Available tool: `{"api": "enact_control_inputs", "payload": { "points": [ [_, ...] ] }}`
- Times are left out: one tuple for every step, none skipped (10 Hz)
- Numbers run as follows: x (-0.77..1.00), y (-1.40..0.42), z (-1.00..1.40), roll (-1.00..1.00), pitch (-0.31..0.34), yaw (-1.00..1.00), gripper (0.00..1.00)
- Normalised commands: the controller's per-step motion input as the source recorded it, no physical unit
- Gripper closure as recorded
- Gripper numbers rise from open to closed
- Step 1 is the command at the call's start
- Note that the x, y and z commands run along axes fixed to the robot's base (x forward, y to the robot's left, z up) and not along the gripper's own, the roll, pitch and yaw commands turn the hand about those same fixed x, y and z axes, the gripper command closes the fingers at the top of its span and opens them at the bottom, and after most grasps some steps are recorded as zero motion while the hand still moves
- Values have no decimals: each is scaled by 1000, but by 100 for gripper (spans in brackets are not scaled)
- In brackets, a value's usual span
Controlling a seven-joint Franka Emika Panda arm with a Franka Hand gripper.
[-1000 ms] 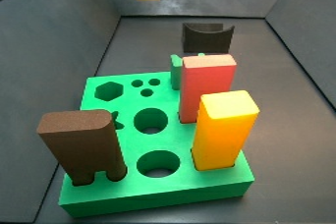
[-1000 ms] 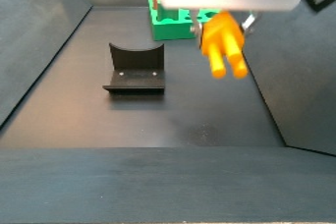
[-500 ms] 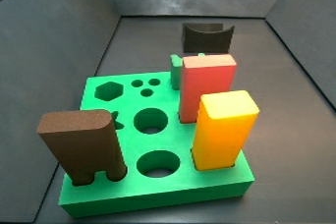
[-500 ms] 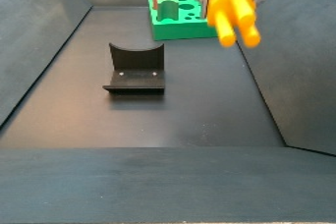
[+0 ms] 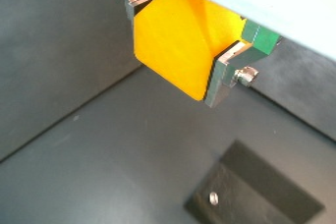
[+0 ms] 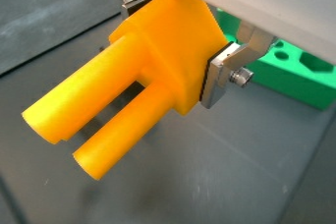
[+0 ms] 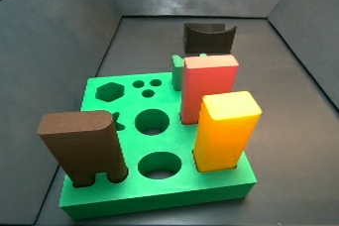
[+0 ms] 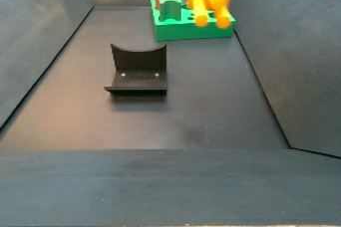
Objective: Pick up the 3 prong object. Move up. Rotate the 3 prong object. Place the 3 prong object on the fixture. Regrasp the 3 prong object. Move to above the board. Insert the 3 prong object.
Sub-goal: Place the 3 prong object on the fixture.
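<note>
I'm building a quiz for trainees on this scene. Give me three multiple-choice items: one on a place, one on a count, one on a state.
1. Where is the 3 prong object?
A. In the fixture's notch
B. Between the tool's fingers, off the floor
C. Lying on the board

2. How many blocks stand on the board?
A. One
B. Five
C. Three

3. What is in the fixture?
A. Nothing
B. A red block
C. The 3 prong object

Answers:
1. B: both wrist views show the tool clamped on it, up in the air.
2. C: a side view shows brown, red and yellow-orange blocks.
3. A: its notch is bare.
</note>
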Motion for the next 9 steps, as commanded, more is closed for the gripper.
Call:
{"api": "enact_control_inputs", "payload": {
  "points": [
    [1000, -349, -46, -92, -27, 21, 100],
    [1000, -294, -48, -82, -11, 20, 100],
    [1000, -250, -45, -76, 0, 19, 100],
    [1000, -207, -42, -68, 12, 20, 100],
    [1000, -172, -39, -61, 25, 21, 100],
    [975, -123, -34, -51, 45, 21, 100],
    [860, -83, -23, -43, 58, 22, 100],
    [747, -54, -15, -36, 72, 26, 100],
    [639, -35, -11, -30, 87, 24, 100]
  ]
}}
